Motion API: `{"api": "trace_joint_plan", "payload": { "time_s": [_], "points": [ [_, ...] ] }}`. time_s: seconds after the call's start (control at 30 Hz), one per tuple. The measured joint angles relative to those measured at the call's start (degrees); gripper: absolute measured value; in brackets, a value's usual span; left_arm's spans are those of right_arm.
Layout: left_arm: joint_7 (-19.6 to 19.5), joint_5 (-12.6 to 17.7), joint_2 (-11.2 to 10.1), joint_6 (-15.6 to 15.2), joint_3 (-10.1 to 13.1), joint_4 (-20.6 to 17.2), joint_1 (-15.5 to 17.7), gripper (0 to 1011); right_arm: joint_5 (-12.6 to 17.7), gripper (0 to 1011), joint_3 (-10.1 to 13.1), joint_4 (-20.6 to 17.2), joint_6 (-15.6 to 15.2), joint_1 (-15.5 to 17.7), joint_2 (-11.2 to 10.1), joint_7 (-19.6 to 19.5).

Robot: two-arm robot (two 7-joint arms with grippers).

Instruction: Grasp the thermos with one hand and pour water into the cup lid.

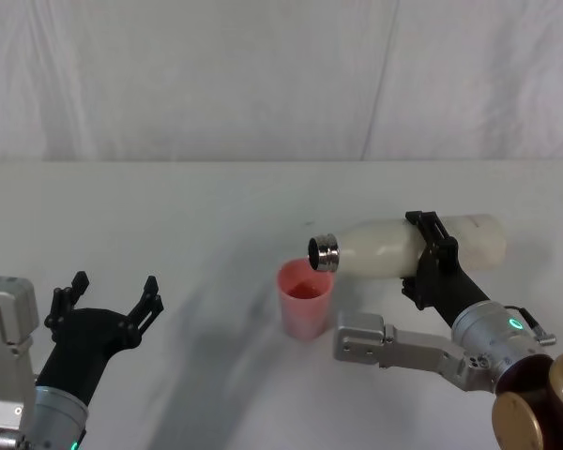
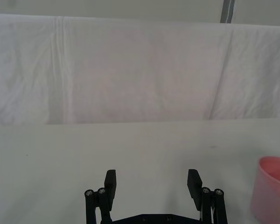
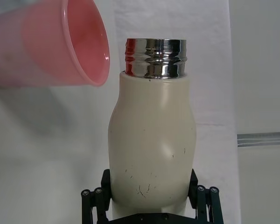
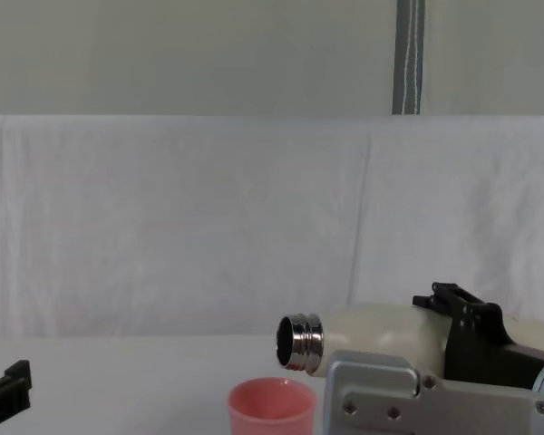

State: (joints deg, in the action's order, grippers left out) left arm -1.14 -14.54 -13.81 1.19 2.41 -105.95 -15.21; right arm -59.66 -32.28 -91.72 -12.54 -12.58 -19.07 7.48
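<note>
My right gripper point(image 1: 430, 255) is shut on the cream-white thermos point(image 1: 408, 246), held almost level with its open steel neck point(image 1: 324, 252) just above the rim of the pink cup lid point(image 1: 305, 298). The cup lid stands upright on the white table with pink-tinted liquid at its bottom. No stream shows between neck and cup. In the right wrist view the thermos point(image 3: 151, 140) sits between the black fingers point(image 3: 203, 198), with the cup lid point(image 3: 60, 44) by the neck. In the chest view the thermos point(image 4: 372, 335) hangs over the cup lid point(image 4: 272, 410). My left gripper point(image 1: 113, 298) rests open at the near left, holding nothing.
A white cloth hangs behind the table point(image 1: 169, 225). In the left wrist view the open left gripper point(image 2: 152, 185) faces bare tabletop, with the cup lid point(image 2: 273, 193) off to one side. A grey strip shows behind the backdrop.
</note>
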Motion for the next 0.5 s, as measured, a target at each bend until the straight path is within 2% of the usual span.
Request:
{"api": "trace_joint_plan", "payload": {
  "time_s": [0.5],
  "points": [
    [0.00, 0.00, 0.00, 0.00, 0.00, 0.00, 0.00, 1001, -2.04, 956, -0.22, -0.24, -1.17, -0.43, -0.32, 0.47]
  ]
}}
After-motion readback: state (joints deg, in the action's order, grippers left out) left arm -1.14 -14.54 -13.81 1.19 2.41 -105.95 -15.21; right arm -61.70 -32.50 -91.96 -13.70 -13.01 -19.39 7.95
